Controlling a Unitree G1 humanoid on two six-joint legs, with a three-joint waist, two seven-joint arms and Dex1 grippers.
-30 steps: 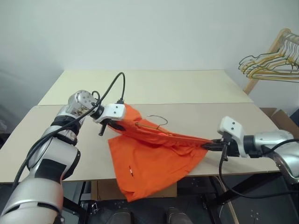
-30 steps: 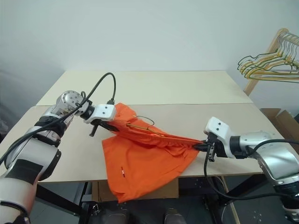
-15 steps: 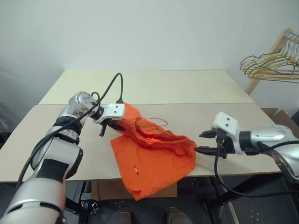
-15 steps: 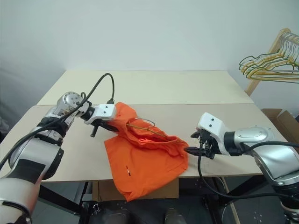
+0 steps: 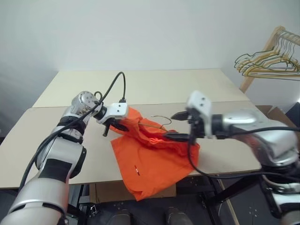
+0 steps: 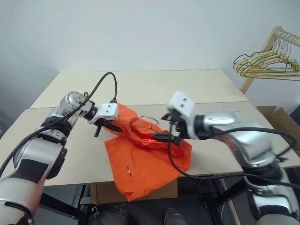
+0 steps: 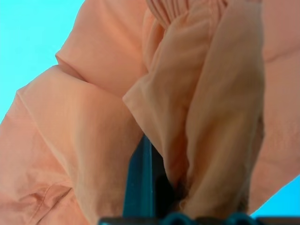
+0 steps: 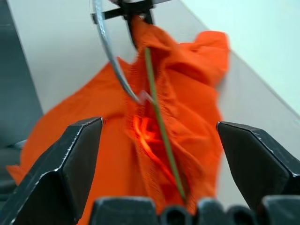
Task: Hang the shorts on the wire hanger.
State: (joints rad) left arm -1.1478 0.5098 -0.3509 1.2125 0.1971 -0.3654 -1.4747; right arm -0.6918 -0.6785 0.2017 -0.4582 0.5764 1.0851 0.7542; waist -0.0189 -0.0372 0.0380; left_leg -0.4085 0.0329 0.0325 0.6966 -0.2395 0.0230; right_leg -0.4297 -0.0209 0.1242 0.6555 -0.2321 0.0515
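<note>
Shorts (image 5: 154, 157) bunched on table (image 5: 154, 89), seemingly over wire hanger (image 5: 157, 123)

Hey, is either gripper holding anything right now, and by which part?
The left gripper is shut on the bright orange fabric shorts, at their bunched upper left edge. The right gripper is open, holding nothing.

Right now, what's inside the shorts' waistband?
The wire hanger runs into the bunched shorts; its hook pokes out onto the table. Only part of its frame is covered by fabric.
</note>
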